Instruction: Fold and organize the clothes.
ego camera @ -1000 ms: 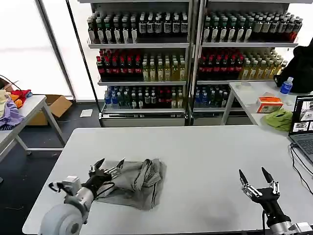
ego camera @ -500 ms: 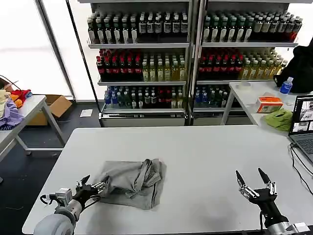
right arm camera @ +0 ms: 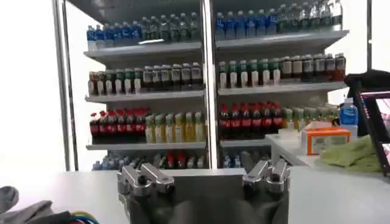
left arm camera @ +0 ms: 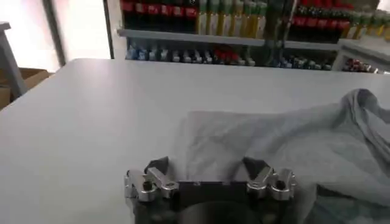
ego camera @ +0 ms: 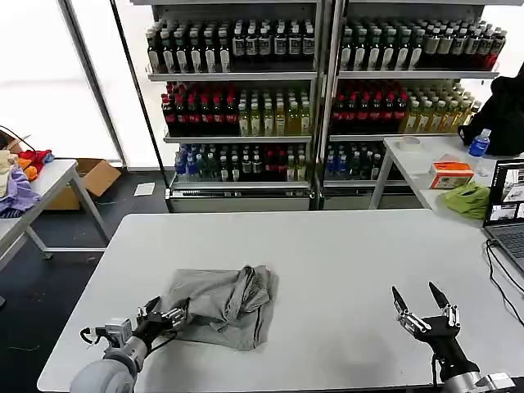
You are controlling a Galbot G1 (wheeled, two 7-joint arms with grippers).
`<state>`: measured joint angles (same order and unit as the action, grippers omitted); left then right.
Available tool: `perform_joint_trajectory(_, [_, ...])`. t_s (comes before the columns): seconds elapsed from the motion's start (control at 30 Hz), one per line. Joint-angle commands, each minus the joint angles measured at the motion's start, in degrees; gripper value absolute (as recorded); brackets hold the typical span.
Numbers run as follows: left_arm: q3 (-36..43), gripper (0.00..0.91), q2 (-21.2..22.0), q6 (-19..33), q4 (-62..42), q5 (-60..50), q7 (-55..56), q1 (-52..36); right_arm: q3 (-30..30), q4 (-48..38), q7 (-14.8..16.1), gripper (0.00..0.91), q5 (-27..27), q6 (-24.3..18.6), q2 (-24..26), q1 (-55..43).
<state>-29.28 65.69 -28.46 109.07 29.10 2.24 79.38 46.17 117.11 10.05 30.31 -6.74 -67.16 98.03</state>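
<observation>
Since half a second ago the left gripper (ego camera: pixel 164 313) has slid back up to the shirt's near-left edge, jaws spread, holding nothing. The grey shirt (ego camera: pixel 221 303) lies rumpled on the white table (ego camera: pixel 344 254). The right gripper (ego camera: pixel 422 302) hovers well right of the shirt, wide open, empty.

In the left wrist view, the shirt (left arm camera: pixel 286 146) lies just ahead of the fingertips (left arm camera: pixel 157 165).

In the right wrist view, bottle shelves (right arm camera: pixel 201 91) stand beyond the table.

Open left gripper (ego camera: pixel 162 315) beside crumpled grey shirt (ego camera: pixel 223 303)
</observation>
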Motion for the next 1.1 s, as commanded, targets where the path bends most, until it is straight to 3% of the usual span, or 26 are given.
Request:
perform_joint_trajectory(0.03, [3.5, 0.03, 1.3, 0.3, -1.2, -1.0, -0.6, -0.6, 0.0, 0.0, 0.0, 0.907, 0.0, -0.1, -0.1, 0.1])
perform_joint_trajectory(0.47, [2.5, 0.02, 2.3, 0.4, -1.0, 4.2, 0.9, -0.5, 0.1, -0.1, -0.1, 0.907, 0.1, -0.1, -0.1, -0.3])
perform_joint_trajectory(0.73, [-2.2, 0.02, 4.5, 1.5, 1.8, 5.0, 2.0, 1.3, 0.3, -0.1, -0.2, 0.907, 0.2, 0.0, 0.1, -0.6])
perform_joint_trajectory(0.9, [-16.3, 0.02, -0.9, 2.4, 3.4, 5.3, -1.8, 3.4, 0.3, -0.1, -0.3, 0.907, 0.6, 0.1, 0.5, -1.2])
perform_joint_trajectory(1.1, [-30.4, 0.02, -11.7, 2.7, -0.3, 3.3, -7.4, 4.0, -0.2, -0.2, -0.3, 0.907, 0.8, 0.1, 0.7, -1.9])
